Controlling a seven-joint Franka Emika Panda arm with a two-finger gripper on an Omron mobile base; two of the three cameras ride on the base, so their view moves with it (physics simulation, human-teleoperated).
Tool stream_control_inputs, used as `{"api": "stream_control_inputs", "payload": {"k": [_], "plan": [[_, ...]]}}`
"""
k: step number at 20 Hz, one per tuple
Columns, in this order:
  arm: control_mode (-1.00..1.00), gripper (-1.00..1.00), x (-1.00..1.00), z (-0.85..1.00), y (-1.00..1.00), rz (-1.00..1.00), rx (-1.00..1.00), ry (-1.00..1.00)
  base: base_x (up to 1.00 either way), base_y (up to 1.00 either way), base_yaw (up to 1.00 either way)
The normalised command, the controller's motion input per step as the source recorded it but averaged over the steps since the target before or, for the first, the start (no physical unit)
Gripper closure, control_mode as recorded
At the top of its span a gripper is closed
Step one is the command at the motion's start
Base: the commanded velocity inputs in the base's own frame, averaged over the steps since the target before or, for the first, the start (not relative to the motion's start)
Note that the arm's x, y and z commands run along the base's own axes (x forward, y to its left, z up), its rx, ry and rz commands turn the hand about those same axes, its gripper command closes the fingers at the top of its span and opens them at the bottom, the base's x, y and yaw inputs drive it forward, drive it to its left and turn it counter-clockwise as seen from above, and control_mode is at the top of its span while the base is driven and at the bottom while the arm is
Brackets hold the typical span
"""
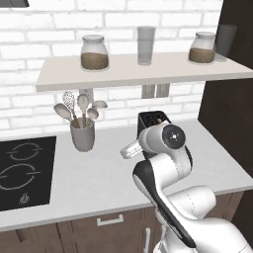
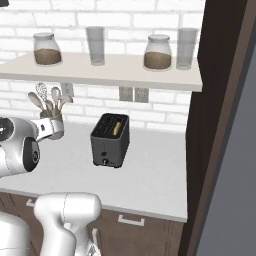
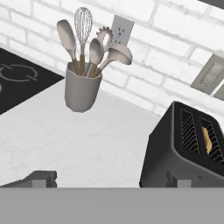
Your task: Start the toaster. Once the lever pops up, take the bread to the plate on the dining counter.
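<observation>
Left of the toaster (image 2: pixel 110 140) we see a grey utensil holder (image 2: pixel 51 126) on the white table (image 2: pixel 150 180). Our tool (image 3: pixel 111 179) hangs wide and empty just before the toaster's near face. The bread (image 2: pixel 117 128) stands in the toaster's right slot. Above the toaster, a shelf (image 2: pixel 105 70) carries jars.

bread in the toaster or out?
In. The bread sits down in one slot of the toaster, its tan edge showing just below the slot's top.
</observation>
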Motion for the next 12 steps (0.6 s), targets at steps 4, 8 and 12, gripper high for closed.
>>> {"api": "stream_control_inputs", "payload": {"k": [4,8,12], "plan": [[-1.00,-1.00,0.00,0.00,0.00,0.00,0.00,0.00,0.00,0.00,0.00],[-1.00,-1.00,0.00,0.00,0.00,0.00,0.00,0.00,0.00,0.00,0.00],[-1.00,-1.00,0.00,0.00,0.00,0.00,0.00,0.00,0.00,0.00,0.00]]}}
